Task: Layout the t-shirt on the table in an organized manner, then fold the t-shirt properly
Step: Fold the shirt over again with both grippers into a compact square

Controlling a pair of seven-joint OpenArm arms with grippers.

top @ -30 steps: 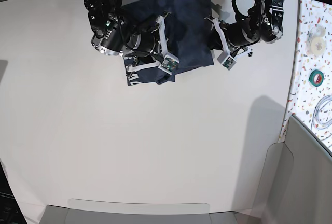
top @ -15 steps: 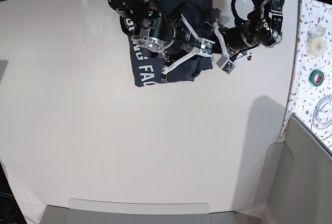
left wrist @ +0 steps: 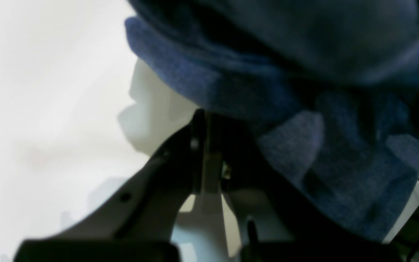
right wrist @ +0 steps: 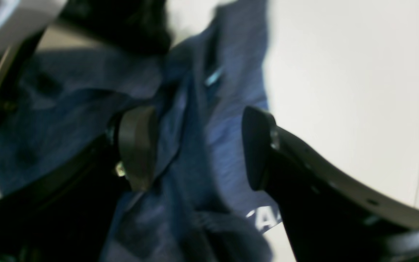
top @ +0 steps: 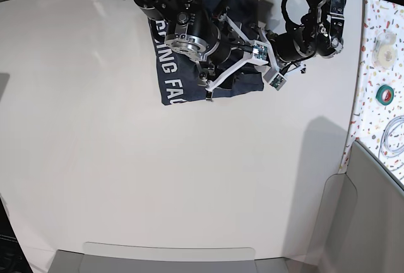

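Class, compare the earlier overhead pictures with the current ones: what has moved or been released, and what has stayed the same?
The right pincer shifted slightly over the t-shirt toward the left arm, with more of the white lettering now in view, and its jaws have opened, with cloth lying between them. The left pincer stays shut at the shirt's edge, and the shirt remains at the table's far side.

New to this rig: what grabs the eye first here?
The dark navy t-shirt, bunched at the far edge of the white table, part of its white lettering showing on the base view's left. Both black arms crowd over it: the right gripper stands open with cloth between its fingers, and the left gripper is shut at the shirt's edge. A speckled strip with tape rolls runs along the right of the base view.
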